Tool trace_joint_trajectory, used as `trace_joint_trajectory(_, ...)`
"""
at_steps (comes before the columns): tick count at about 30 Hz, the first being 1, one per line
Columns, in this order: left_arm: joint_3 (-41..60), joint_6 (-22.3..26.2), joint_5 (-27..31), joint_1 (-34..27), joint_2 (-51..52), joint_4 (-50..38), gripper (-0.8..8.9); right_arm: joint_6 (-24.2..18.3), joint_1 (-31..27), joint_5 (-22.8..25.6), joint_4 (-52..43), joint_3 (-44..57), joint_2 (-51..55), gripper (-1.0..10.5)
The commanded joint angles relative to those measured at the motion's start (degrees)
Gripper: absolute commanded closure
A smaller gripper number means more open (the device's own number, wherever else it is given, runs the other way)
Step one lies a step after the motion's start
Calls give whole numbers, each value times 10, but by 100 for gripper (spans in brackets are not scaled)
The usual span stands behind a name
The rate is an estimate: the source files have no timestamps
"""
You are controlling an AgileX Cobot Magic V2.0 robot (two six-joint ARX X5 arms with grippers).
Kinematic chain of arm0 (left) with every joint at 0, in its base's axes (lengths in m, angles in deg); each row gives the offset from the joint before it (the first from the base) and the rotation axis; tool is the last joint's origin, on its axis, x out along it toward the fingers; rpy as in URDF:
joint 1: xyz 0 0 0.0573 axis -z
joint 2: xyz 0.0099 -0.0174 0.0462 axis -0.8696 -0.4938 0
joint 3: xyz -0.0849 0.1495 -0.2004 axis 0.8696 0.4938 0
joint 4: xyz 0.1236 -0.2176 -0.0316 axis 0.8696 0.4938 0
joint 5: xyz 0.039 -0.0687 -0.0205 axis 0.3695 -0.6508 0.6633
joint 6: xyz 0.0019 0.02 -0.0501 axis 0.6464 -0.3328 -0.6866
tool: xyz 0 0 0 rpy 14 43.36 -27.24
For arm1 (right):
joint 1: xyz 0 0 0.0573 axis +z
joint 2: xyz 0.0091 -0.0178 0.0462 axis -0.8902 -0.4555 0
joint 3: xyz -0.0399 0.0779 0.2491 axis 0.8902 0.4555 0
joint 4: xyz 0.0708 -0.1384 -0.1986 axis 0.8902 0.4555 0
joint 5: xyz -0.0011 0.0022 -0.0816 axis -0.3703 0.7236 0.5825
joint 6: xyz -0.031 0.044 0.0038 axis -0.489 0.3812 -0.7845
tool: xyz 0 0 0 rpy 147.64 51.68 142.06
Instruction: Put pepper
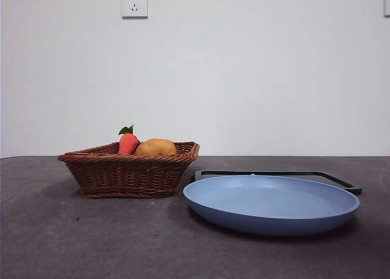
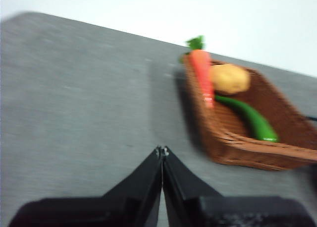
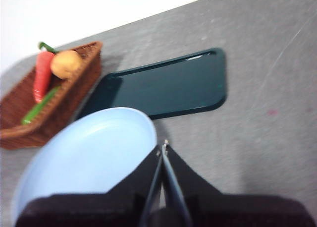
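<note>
The pepper (image 2: 247,117), long, slim and glossy green, lies in the brown wicker basket (image 2: 267,150) beside an orange-red vegetable and a tan lump. It also shows in the right wrist view (image 3: 38,107). In the front view the basket wall (image 1: 128,172) hides it. My left gripper (image 2: 162,151) is shut and empty above the bare table, short of the basket. My right gripper (image 3: 163,146) is shut and empty short of the blue plate (image 3: 84,157). Neither arm shows in the front view.
The orange-red vegetable (image 1: 128,143) and tan lump (image 1: 156,148) rise above the basket rim. The blue plate (image 1: 271,203) sits right of the basket, with a dark tray (image 1: 341,180) behind it. A grey table (image 1: 61,242) and a white wall lie around.
</note>
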State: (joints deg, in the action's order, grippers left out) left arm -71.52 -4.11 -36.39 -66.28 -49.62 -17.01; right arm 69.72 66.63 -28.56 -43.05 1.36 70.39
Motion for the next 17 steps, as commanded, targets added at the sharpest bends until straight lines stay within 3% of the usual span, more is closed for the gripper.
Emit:
trace_joint_trajectory(1,-5,-54,-42,-2,2,4,807,69,1,-19,-22,-5,3,941)
trace_joint_trajectory(4,-21,-73,-77,-2,0,5,807,88,2,-30,-31,-20,1,941)
trace_joint_trajectory(13,-120,-76,-126,-2,-78,20,807,87,2,-32,-23,-132,-64,942)
trace_joint_trajectory(17,-179,-55,-165,-2,-144,26,807,52,2,-40,28,-216,-128,942)
